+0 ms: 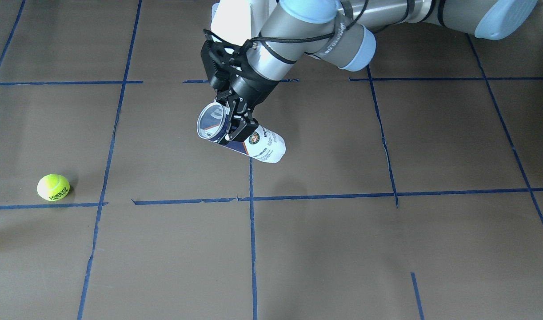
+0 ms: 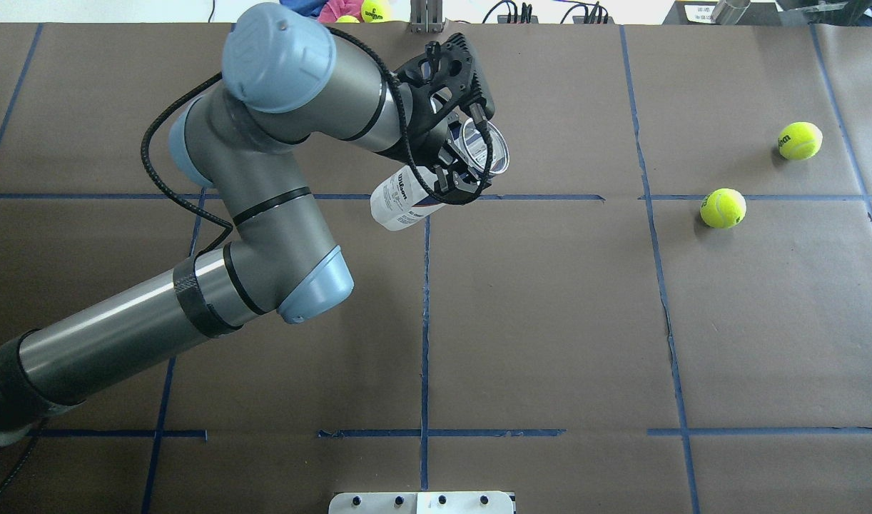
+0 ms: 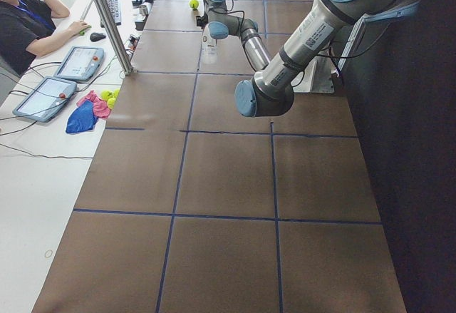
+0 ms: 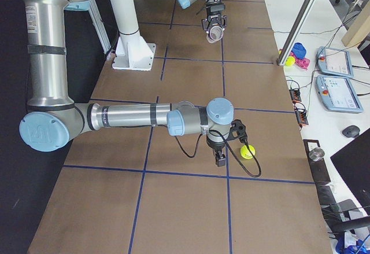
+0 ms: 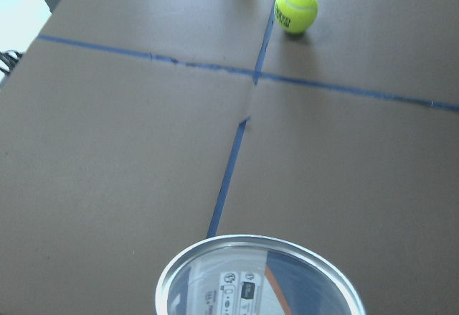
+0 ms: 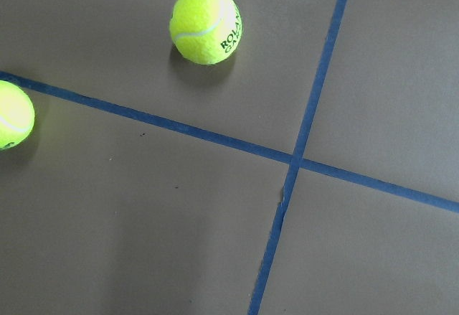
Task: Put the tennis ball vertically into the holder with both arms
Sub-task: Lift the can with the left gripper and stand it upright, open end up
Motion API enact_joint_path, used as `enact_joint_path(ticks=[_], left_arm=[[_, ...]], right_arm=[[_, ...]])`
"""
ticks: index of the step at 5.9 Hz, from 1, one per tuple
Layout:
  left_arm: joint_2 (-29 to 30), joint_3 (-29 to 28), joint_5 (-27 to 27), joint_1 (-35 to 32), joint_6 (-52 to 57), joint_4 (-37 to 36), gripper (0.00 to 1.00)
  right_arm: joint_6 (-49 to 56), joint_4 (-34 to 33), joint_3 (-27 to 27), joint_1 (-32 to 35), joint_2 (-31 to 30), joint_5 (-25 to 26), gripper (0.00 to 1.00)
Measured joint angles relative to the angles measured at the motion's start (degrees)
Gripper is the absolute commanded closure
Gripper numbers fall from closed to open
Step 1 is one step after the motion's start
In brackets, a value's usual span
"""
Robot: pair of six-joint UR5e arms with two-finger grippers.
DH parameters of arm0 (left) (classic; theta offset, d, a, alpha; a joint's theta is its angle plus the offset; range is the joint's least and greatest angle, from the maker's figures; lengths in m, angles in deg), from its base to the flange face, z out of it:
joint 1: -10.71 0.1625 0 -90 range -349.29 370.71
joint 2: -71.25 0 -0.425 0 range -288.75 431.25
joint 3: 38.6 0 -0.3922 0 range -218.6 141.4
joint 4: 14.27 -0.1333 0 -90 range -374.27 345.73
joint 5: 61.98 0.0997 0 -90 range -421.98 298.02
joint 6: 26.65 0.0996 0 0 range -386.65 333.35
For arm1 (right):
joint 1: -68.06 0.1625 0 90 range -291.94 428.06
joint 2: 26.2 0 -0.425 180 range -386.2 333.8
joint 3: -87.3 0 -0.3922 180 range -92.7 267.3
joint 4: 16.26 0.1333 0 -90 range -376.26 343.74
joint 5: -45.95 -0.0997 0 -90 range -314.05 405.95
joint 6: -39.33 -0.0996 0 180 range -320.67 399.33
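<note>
Facing the robot, we see the left gripper (image 1: 230,129) clamped across the holder (image 1: 260,146) near its open mouth, carrying it above the table (image 1: 342,249). The can's long axis is tilted, mouth up toward that view's left, base down to the right. A round emblem shows, but the small print is too fine to read. The tennis ball (image 1: 53,187) lies on the table well apart, its "ROLAND GARROS" lettering upside down.

From overhead the label reads "Wilson", and a second ball (image 2: 800,140) lies near the first.

From the right end, the right gripper (image 4: 221,158) hangs just beside a ball; whether it is spread or closed we cannot tell.

Our left wrist camera looks into the can's mouth: only its label shows through.
</note>
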Motion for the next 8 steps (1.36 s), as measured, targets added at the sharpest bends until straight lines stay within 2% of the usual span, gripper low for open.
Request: enact_joint_path(ticks=[2, 3, 5, 6, 8], left_arm=[[-6.4, -0.4, 0.3, 0.0, -7.7, 23.0, 0.22], [-8.8, -1.3, 1.2, 0.0, -9.2, 31.5, 0.22], [-11.2, -8.4, 7.9, 2.5, -10.7, 49.2, 0.22], [-11.4, -12.0, 13.1, 5.4, -11.2, 55.3, 0.21], [-11.5, -15.9, 19.6, 8.7, -14.0, 59.1, 0.15]], right_arm=[[0.0, 0.0, 0.0, 0.0, 0.0, 0.0, 0.00], [0.0, 0.0, -0.1, 0.0, 0.0, 0.0, 0.00], [0.0, 0.0, -0.1, 0.0, 0.1, 0.0, 0.00], [0.0, 0.0, -0.1, 0.0, 0.1, 0.0, 0.00], [0.0, 0.0, -0.2, 0.0, 0.1, 0.0, 0.00]])
